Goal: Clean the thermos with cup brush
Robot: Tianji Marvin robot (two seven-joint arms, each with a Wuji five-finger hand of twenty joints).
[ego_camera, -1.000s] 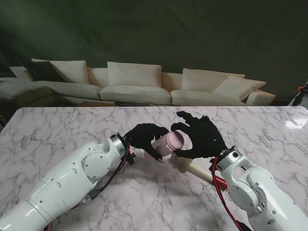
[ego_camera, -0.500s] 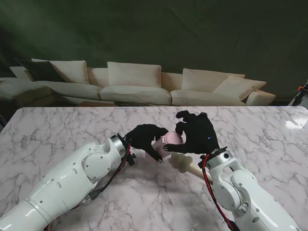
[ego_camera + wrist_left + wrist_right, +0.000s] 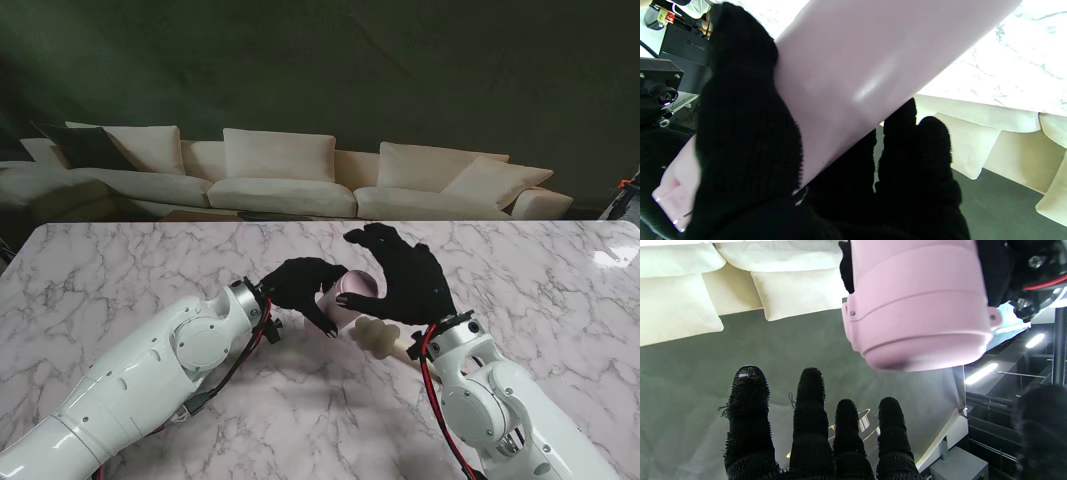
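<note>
"Thermos (image 3: 345, 296) sits off the surface (image 3: 120, 270) in my left hand (image 3: 300, 285), fingers (image 3: 750, 133) wrapped round its body, lidded top tipped toward the right."

"Right hand (image 3: 400, 280)?"

"Fingers (image 3: 811, 400) spread, holding nothing; brush (image 3: 375, 335) lies just beneath it. Pale pink thermos, smooth, glossy."

Place: a living-room-like set used for robot work.
Seating: a long cream sofa (image 3: 290, 180) with loose cushions stands beyond the far edge of the table.
Table: a white marble-patterned top (image 3: 120, 270) with grey veins.
Backdrop: a dark green wall or curtain (image 3: 320, 70) behind the sofa.
Lab signs: ceiling strip lights (image 3: 980, 373) and black equipment (image 3: 686, 60) appear in the wrist views.
</note>
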